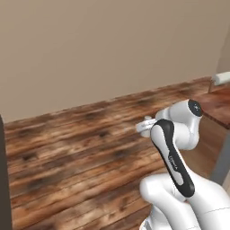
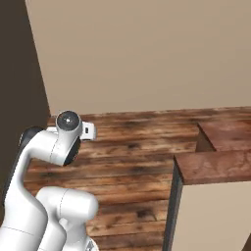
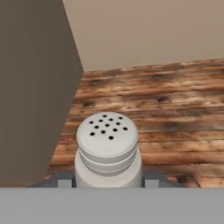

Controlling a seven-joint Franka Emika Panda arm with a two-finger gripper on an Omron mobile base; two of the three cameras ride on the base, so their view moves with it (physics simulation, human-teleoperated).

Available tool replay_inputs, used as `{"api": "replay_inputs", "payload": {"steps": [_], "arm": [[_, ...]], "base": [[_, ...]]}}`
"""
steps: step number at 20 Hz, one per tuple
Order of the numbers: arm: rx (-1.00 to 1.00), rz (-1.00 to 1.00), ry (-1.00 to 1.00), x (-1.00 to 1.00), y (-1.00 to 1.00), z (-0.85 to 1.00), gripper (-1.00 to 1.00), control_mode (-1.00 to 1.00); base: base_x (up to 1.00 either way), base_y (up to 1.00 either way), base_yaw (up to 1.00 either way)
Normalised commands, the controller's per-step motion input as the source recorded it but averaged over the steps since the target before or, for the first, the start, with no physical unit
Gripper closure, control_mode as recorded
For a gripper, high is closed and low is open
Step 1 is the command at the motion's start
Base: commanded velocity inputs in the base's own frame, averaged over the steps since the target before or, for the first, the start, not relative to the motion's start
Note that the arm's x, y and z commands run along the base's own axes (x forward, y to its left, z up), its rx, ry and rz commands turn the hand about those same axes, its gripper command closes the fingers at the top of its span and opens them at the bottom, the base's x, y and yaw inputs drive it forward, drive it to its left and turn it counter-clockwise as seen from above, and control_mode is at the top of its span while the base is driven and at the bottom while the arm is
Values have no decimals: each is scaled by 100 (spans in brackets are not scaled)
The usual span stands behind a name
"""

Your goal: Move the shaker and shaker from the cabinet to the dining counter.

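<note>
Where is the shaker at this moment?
In the hand view the shaker stands upright at bottom centre, held between the gripper fingertips, above the wooden floor, with a dark panel on its left.

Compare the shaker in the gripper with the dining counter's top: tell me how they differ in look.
The shaker is light grey and plain; the dining counter top is glossy reddish-brown with wood grain.
The shaker is round, a cylinder with a stepped cap pierced by small dark holes; the dining counter is a flat slab with straight edges and a square corner.
The shaker sits between the jaws of the gripper, carried above the floor; the dining counter stands on the floor.
</note>
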Motion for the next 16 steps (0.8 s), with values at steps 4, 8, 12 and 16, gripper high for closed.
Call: {"api": "replay_inputs", "payload": {"steps": [4, 8, 12, 16], "arm": [[0, 0, 0, 0, 0, 0, 100, 100], [0, 0, 0, 0, 0, 0, 100, 100], [0, 0, 0, 0, 0, 0, 100, 100], [0, 0, 0, 0, 0, 0, 100, 100]], "base": [[59, 32, -49], [59, 36, -48], [57, 37, -50], [55, 38, -52]]}}
